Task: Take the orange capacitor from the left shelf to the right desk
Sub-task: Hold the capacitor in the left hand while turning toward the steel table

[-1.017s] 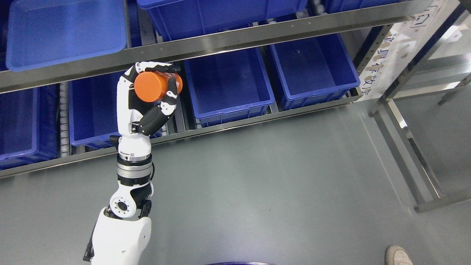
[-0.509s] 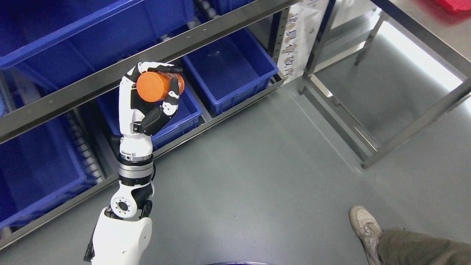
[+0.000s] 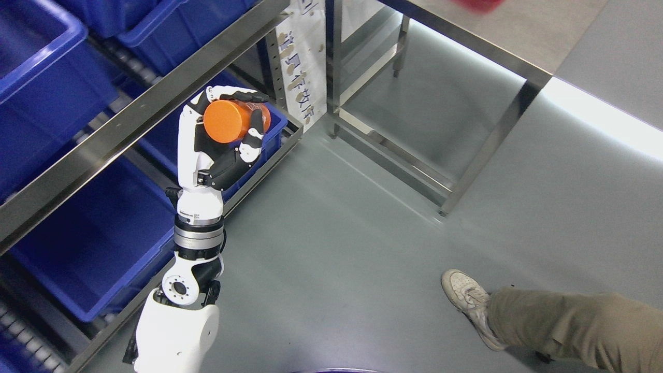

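Head view: left hand (image 3: 217,142) fingers (image 3: 254,135) curl tight around the orange capacitor (image 3: 231,120), held before the shelf (image 3: 129,122).

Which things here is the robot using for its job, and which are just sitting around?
For the job:
- round orange capacitor
- white and black left hand, shut on it
- steel shelf rack
- steel-framed desk

Just there:
- blue plastic bins
- a person's white shoe
- paper sign with print
- grey floor
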`<state>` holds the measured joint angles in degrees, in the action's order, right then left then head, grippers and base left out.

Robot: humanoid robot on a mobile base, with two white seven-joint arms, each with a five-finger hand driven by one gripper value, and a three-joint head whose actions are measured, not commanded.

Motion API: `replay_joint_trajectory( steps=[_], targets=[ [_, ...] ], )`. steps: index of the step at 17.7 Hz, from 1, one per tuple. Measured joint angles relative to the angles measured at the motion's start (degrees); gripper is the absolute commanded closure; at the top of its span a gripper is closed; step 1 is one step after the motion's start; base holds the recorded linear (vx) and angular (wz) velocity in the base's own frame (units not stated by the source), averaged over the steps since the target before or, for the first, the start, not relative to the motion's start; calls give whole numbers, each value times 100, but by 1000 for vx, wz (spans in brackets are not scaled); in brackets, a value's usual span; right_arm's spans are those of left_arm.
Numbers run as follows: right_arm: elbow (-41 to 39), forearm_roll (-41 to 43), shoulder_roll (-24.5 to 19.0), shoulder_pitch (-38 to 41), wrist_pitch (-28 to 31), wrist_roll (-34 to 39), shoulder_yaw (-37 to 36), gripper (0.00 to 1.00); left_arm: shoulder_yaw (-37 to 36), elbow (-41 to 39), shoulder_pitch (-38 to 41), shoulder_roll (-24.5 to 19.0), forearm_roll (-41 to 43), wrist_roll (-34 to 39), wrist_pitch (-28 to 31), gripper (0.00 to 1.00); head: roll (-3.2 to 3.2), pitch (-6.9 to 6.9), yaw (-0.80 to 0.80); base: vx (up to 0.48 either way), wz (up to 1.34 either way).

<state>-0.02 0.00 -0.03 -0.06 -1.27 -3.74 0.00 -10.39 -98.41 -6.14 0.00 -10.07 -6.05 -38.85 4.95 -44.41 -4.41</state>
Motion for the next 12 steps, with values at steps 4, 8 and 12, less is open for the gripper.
replay_joint_trajectory(
  steps=[4,8,12],
  targets=[
    [0,0,0,3,0,0,0,0,-165,-1,-36,0,2,-1,9,97,0,0,0,265,-477],
    [0,0,0,5,0,0,0,0,-353,0,-87,0,4,-1,146,97,0,0,0,300,-360],
    [1,0,0,6,0,0,0,0,-492,7,-217,0,5,-2,449,96,0,0,0,323,-197]
  ],
)
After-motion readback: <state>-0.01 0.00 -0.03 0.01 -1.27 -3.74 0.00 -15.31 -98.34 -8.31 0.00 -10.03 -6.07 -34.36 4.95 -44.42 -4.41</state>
